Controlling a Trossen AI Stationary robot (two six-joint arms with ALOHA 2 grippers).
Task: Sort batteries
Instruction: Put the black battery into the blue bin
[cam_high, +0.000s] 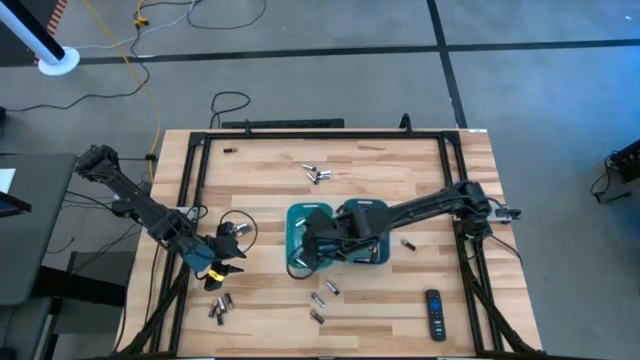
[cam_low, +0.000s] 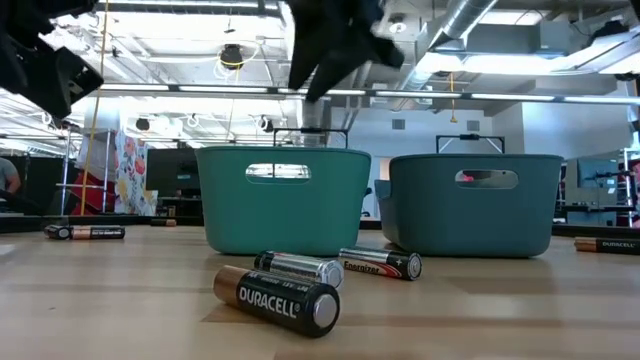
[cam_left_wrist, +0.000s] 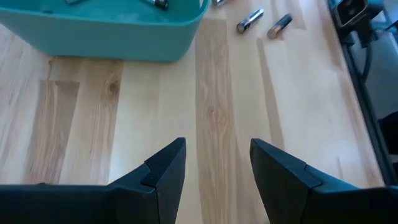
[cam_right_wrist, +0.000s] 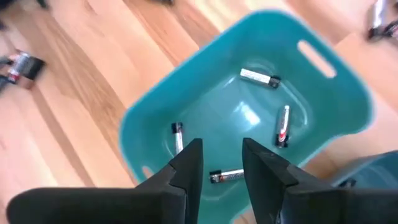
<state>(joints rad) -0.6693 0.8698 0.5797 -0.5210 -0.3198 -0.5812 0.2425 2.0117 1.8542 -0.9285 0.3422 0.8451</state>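
Two teal bins (cam_high: 372, 212) sit side by side mid-table, the right arm (cam_high: 420, 208) stretched over them. Bare wood lies open ahead of the left gripper (cam_left_wrist: 217, 165) up to the nearer bin's wall (cam_left_wrist: 112, 37). Loose batteries (cam_high: 318, 174) and a remote control (cam_high: 434, 314) dot the table's far and near strips; the bins probably hide more.

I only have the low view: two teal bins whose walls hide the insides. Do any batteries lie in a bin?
Observer: Yes. The right wrist view looks down into one teal bin that holds four batteries.
Operator: Is the right gripper carrying one?
Observer: No. The right gripper hangs over that bin with its fingers apart and nothing between them.
Operator: And the left arm?
Observer: The left gripper is open and empty over the bare table, on the left side near the front.
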